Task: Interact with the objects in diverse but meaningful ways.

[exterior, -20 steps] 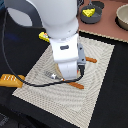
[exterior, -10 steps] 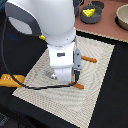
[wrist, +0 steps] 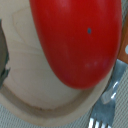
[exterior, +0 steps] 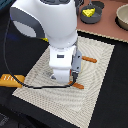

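We count one arm, one bench, one striped mat, three dishes, two orange-handled utensils, one tomato and one cheese wedge.

The arm stands low over the middle of the mat and covers part of it in the exterior view. The mat lies on the dark bench. Open mat remains toward the exterior view's right and near edges, and bare bench surrounds it there. A black cable loops past the mat's edge on the exterior view's left, near a flat orange item on the bench.

Dishes:
- A tan bowl sits at the far right corner; we cannot tell its contents.
- A dark bowl beside it holds the yellow cheese wedge.
- A pale wooden dish, seen only by the wrist view, holds the red tomato, directly under the camera.

Utensils: one orange handle and another project from under the arm. The wrist view shows a fork just beside the wooden dish.

The claw's fingers show in neither view; we cannot tell its opening or its hold.
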{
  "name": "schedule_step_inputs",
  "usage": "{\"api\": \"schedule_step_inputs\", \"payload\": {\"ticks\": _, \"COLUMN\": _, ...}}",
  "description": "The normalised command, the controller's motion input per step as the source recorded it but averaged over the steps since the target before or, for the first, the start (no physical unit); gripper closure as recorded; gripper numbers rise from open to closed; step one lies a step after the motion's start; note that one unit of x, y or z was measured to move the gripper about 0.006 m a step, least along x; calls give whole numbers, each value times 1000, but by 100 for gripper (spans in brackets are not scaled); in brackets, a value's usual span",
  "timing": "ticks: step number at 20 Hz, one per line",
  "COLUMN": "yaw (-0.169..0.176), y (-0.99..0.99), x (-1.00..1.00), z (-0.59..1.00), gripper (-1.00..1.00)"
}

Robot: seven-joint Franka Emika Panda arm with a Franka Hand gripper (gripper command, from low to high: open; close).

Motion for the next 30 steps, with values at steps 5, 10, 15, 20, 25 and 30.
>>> {"api": "schedule_step_inputs", "payload": {"ticks": 5, "yaw": -9, "y": 44, "x": 411, "z": -10, "gripper": -100}}
{"api": "schedule_step_inputs", "payload": {"ticks": 10, "yaw": -12, "y": 25, "x": 404, "z": -9, "gripper": 100}}
{"api": "schedule_step_inputs", "payload": {"ticks": 15, "yaw": -29, "y": 65, "x": 500, "z": 0, "gripper": 100}}
{"api": "schedule_step_inputs", "payload": {"ticks": 20, "yaw": -36, "y": 90, "x": 533, "z": 0, "gripper": 100}}
{"api": "schedule_step_inputs", "payload": {"ticks": 25, "yaw": -39, "y": 114, "x": 578, "z": 5, "gripper": 100}}
{"api": "schedule_step_inputs", "payload": {"ticks": 30, "yaw": -44, "y": 170, "x": 566, "z": 247, "gripper": 100}}
